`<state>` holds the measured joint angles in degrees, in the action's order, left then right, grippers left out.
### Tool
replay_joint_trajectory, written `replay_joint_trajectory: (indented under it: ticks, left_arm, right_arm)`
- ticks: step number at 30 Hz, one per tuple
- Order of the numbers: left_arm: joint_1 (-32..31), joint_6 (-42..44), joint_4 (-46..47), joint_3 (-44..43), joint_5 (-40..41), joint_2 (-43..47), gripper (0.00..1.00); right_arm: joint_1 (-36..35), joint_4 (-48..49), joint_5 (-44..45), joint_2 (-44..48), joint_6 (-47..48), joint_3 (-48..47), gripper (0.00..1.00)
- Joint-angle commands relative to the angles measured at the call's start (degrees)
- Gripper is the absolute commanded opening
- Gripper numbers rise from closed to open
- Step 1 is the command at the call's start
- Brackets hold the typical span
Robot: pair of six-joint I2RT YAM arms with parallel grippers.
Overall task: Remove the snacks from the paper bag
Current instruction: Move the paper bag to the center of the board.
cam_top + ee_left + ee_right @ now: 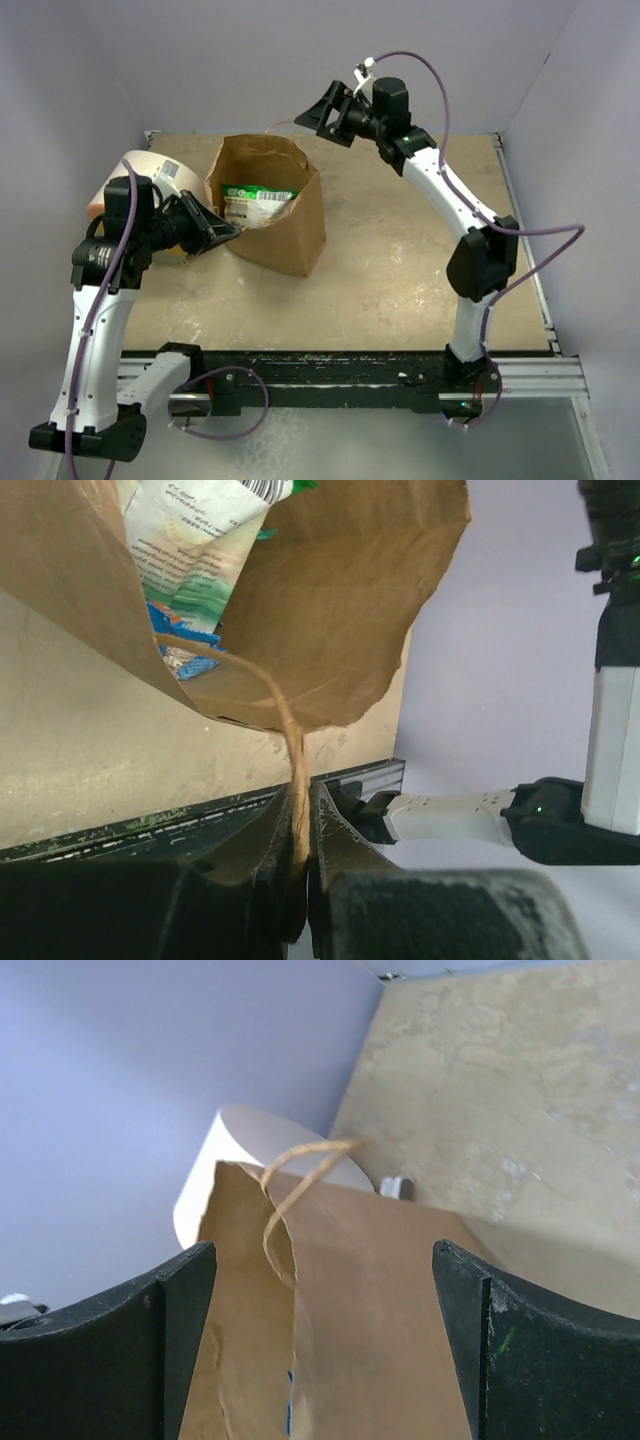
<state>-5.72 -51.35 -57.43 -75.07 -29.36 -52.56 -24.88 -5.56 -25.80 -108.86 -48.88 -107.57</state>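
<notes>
Paper bag [285, 235] stands open-topped on the table [400, 270], at about 10 o'clock from its centre. A green-white packet [255, 203] shows inside, above a small blue packet [180, 630]. Left gripper [222, 232], at the bag's 8 o'clock, is pinched on its twisted handle [270, 685]. Right gripper [315, 113] hangs spread wide at the bag's 1 o'clock.

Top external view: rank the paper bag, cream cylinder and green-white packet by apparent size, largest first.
1. paper bag
2. cream cylinder, partly hidden
3. green-white packet, partly buried in the bag, so its place after the cylinder is unsure
</notes>
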Motion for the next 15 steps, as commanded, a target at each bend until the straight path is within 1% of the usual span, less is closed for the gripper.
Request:
replay_joint_trajectory:
  ticks: [1,3,5,7,9,12,14,15]
  left_arm:
    - [-0.26,4.35,-0.48,-2.15,-0.47,-1.63,0.12]
    - [-0.26,6.25,-1.25,-3.99,-0.04,-2.94,0.12]
    - [-0.26,8.13,-2.22,-6.17,0.63,-4.45,0.11]
    - [-0.26,9.53,-2.77,-7.8,1.12,-5.56,0.11]
    - [-0.28,10.75,-3.34,-9.0,1.64,-6.3,0.11]
    - [-0.26,12.55,-4.31,-10.59,2.39,-7.45,0.11]
    - [-0.26,13.13,-4.52,-11.25,2.32,-8.17,0.1]
    - [-0.26,13.33,-4.53,-11.51,2.18,-8.56,0.1]
  right_arm:
    - [-0.99,8.75,-3.08,-3.65,-5.39,-7.72,0.89]
    - [-1.65,9.18,-2.49,-5.69,-6.18,-9.71,0.89]
    - [-2.0,8.89,-2.41,-8.1,-7.17,-12.03,0.86]
    - [-2.37,8.15,-2.33,-10.4,-7.77,-15.0,0.8]
    - [-2.68,7.74,-1.94,-11.78,-7.67,-17.26,0.71]
    - [-2.78,7.85,-0.94,-11.58,-7.85,-16.93,0.49]
    - [-2.79,7.62,0.01,-10.15,-7.18,-15.39,0.29]
    - [-2.75,7.32,0.7,-9.1,-6.0,-14.6,0.15]
